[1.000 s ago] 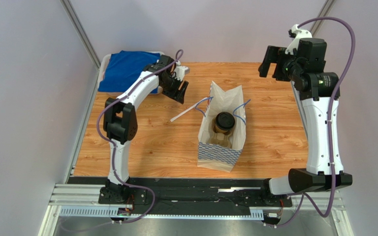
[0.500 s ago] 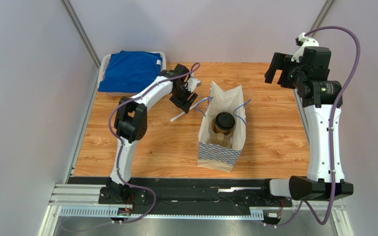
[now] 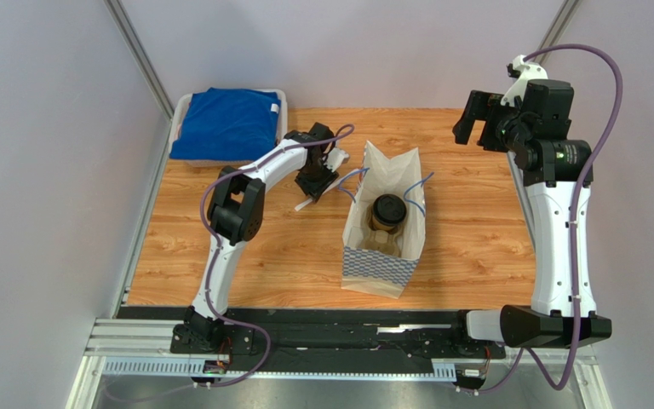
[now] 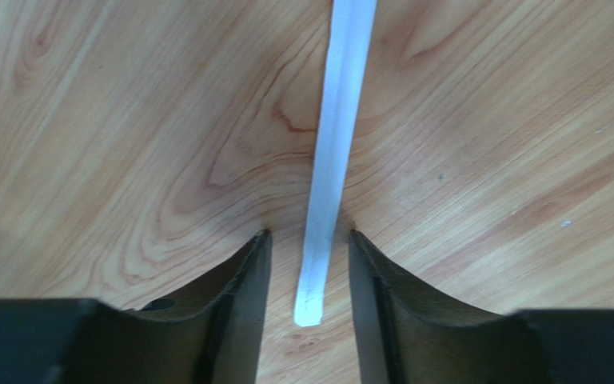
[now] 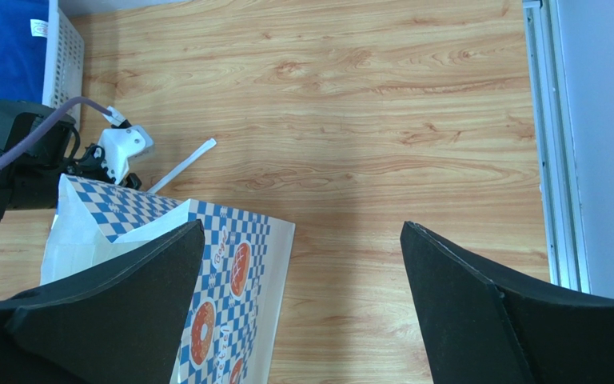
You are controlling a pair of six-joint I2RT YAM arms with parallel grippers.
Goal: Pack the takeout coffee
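- Coffee cup (image 3: pixel 387 211): upright inside the paper bag (image 3: pixel 379 271), black lid on.
- Your left gripper (image 4: pixel 308 236): low over the table (image 3: pixel 475 213), fingers partly apart, one on each side of the white straw's (image 4: pixel 330 160) end, gaps on both sides.
- Your right gripper (image 5: pixel 302 226): raised, spread wide, holding nothing.

walls (image 3: pixel 49 170): plain pale grey | table (image 3: pixel 475 230): light wood grain | near edge: aluminium rail (image 3: pixel 134 341)
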